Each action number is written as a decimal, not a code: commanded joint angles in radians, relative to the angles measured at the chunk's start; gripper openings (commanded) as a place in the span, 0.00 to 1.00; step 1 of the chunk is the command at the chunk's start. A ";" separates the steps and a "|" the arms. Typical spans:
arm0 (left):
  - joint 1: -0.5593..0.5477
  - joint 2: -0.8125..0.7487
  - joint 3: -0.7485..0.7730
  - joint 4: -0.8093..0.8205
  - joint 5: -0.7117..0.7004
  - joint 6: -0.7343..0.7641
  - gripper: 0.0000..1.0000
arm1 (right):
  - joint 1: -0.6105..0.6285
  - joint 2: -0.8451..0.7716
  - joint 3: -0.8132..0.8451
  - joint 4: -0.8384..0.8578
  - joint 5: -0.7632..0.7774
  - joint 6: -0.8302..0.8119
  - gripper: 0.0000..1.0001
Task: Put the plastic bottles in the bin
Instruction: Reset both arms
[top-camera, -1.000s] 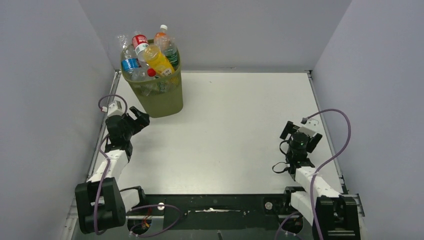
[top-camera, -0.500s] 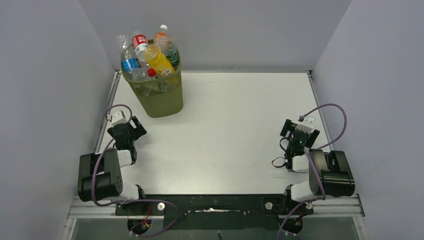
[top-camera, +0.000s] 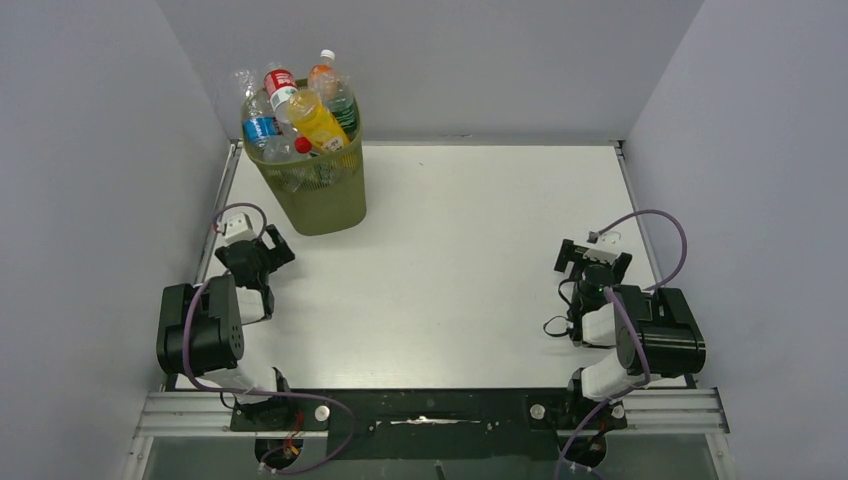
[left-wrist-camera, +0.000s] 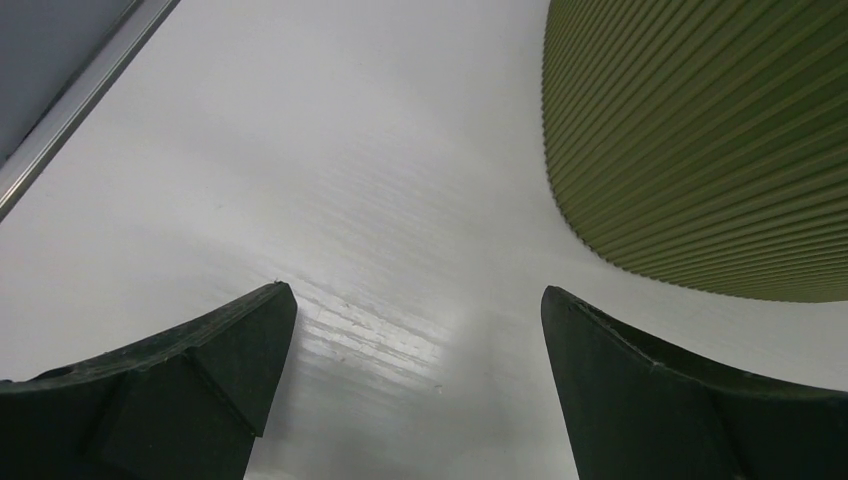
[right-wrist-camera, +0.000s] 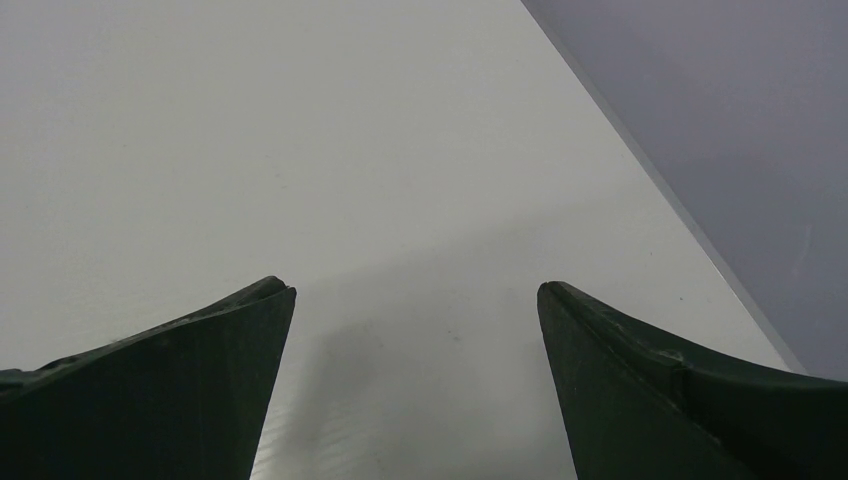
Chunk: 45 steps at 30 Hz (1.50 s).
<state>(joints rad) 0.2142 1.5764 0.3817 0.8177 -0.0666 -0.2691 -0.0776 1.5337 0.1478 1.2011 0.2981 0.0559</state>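
The olive-green mesh bin stands at the table's far left corner, heaped with several plastic bottles that stick out above its rim; a yellow-orange one lies on top. My left gripper is low over the table just in front of the bin, open and empty; in the left wrist view the bin's ribbed wall fills the upper right. My right gripper sits near the right edge, open and empty, with bare table between its fingers in the right wrist view.
Grey walls close the table in on the left, back and right. A metal rail runs along the left edge beside my left gripper. A black base bar spans the near edge between the arm bases.
Both arms have sunk lower over the table. The left gripper has drawn away from the bin and opened wider. The bottles in the bin have not moved.
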 joint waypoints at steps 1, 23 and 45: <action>-0.029 -0.015 0.015 0.084 -0.010 0.032 0.98 | 0.004 -0.006 0.042 0.067 -0.038 -0.031 0.98; -0.213 0.020 -0.175 0.466 -0.054 0.224 0.98 | -0.018 -0.003 0.070 0.020 -0.077 -0.017 0.98; -0.237 0.023 -0.180 0.480 -0.345 0.144 0.98 | -0.033 0.001 0.089 -0.012 -0.114 -0.011 0.98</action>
<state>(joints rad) -0.0185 1.6012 0.1963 1.2167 -0.3759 -0.1154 -0.0998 1.5352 0.2028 1.1458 0.1993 0.0368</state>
